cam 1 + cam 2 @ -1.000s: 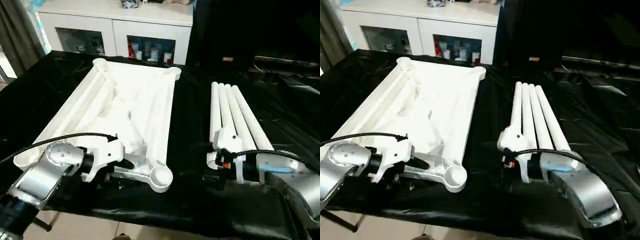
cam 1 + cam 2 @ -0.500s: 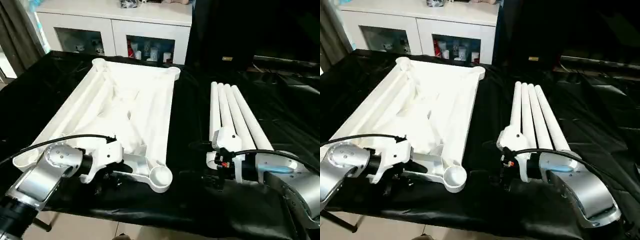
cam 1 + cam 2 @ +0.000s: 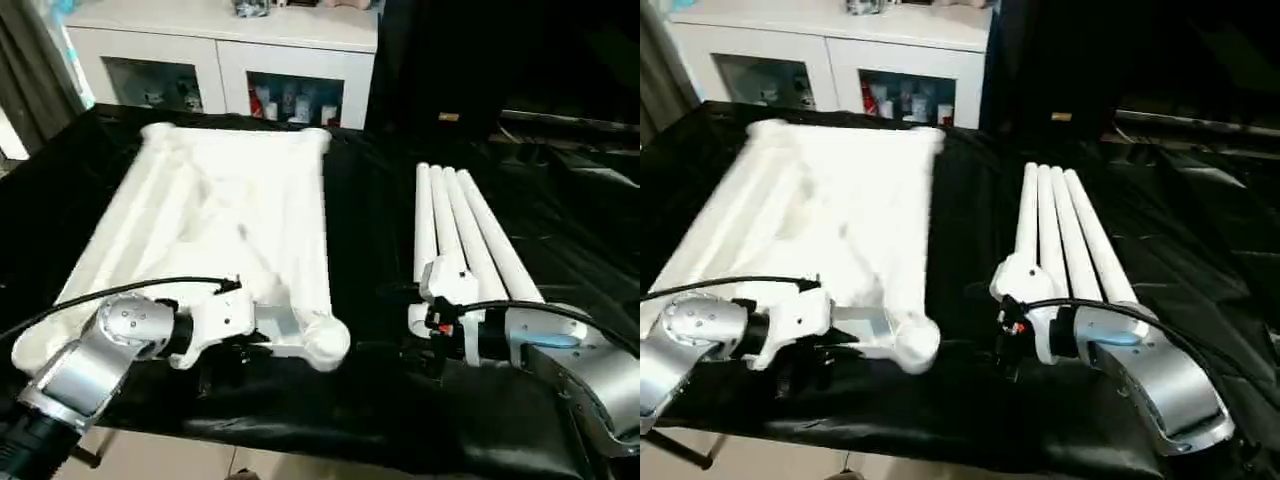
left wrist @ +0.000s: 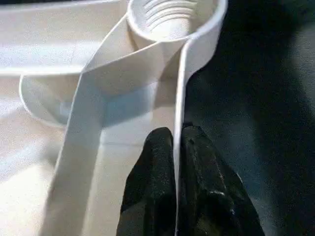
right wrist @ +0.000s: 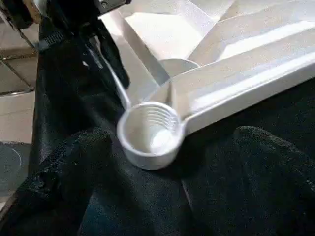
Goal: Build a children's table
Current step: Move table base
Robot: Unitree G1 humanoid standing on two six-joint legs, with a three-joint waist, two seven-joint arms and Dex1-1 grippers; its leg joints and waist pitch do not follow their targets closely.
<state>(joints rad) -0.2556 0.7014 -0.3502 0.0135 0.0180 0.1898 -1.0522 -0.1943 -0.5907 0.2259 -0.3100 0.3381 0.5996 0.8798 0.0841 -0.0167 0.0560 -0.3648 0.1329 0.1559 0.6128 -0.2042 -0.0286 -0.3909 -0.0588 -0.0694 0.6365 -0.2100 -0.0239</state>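
The white tabletop (image 3: 220,220) lies underside up on the black-draped work table (image 3: 370,240), blurred by motion. My left gripper (image 4: 174,135) is shut on the thin rim wall at the near edge, just beside the near-right corner socket (image 4: 170,14); from the head it sits at the near edge (image 3: 245,345). My right gripper (image 5: 172,147) is open, its fingers (image 5: 83,157) spread wide either side of that same socket (image 5: 147,130) without touching it. Several white tube legs (image 3: 455,230) lie side by side right of the tabletop, behind my right wrist (image 3: 450,300).
A white cabinet (image 3: 220,60) with glass doors stands behind the work table. The table's front edge runs just below both forearms, with floor (image 3: 250,465) beyond it. A black cable (image 3: 120,295) arches over my left forearm.
The tabletop has swung in my left gripper's hold: its far end has slid left and the near-right socket has tipped. The legs and right arm have barely moved.
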